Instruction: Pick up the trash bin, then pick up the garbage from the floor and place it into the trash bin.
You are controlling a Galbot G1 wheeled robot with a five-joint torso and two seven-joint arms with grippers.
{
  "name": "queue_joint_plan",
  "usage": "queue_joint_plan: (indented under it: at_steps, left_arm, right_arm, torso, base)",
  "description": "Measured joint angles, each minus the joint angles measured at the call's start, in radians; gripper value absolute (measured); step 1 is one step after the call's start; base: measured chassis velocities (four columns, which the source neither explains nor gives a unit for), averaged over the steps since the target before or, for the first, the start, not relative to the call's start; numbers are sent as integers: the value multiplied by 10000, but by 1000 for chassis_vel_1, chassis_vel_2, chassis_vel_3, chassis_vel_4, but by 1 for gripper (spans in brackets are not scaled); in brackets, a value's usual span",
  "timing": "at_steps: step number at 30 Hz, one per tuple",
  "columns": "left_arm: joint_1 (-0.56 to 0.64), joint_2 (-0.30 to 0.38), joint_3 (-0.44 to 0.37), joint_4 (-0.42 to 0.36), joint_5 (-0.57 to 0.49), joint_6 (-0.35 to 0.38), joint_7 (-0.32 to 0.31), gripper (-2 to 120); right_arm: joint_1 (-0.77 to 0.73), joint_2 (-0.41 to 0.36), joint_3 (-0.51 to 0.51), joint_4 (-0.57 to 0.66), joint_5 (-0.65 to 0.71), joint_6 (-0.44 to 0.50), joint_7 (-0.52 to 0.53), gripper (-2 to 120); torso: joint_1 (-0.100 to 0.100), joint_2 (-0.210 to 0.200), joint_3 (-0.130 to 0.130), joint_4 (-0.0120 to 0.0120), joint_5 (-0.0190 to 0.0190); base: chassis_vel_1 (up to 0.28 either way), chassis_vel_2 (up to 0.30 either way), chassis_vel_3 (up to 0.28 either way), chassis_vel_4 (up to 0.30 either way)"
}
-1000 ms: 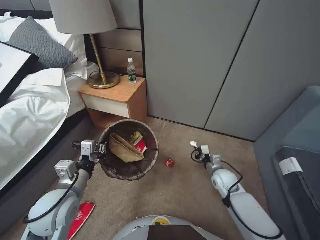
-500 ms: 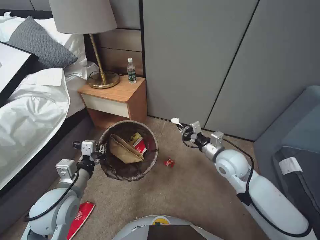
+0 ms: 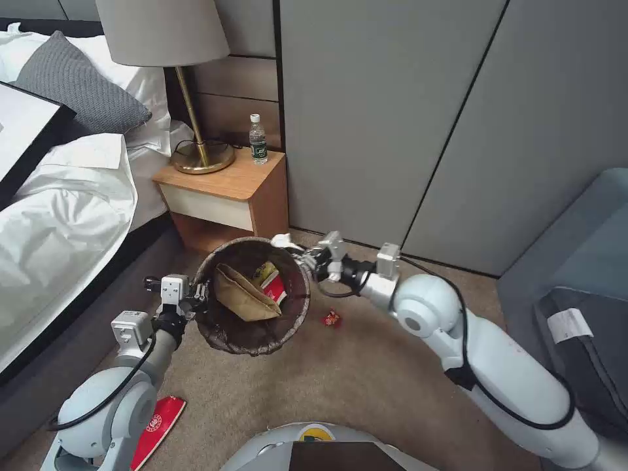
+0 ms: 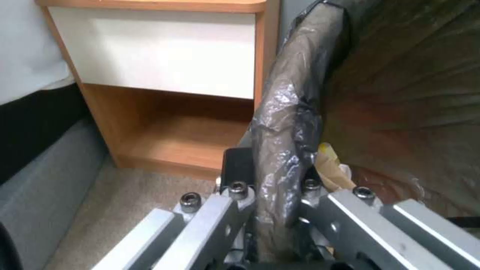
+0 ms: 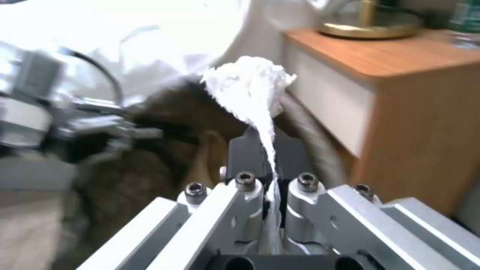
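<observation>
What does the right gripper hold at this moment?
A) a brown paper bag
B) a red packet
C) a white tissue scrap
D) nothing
C: the right gripper is shut on a white tissue scrap, held at the rim of the bin, which the left gripper grips by its opposite rim.

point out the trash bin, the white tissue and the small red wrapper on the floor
trash bin [image 3: 230, 341], head view, on its bag-covered near rim.
white tissue [image 5: 248, 84], right wrist view, on the crumpled wad above the right end effector.
red wrapper [image 3: 332, 318], head view, on its middle, on the carpet.
</observation>
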Motion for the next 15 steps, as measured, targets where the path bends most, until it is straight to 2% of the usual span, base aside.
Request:
queue_joint_plan:
  at_steps: [6, 15]
  left_arm:
    - [4, 82, -5, 31, -52, 88, -10, 2]
    - [-61, 111, 50, 43, -74, 336, -66, 2]
  right_arm:
    - [344, 516, -1047, -71, -197, -49, 201, 0]
    - [575, 662, -1867, 134, -152, -350, 1011, 0]
  torso:
    - [0, 0, 0, 1, 1]
    - [0, 0, 0, 0, 1]
  base:
    - [0, 0, 0, 0]
    - [0, 0, 0, 0]
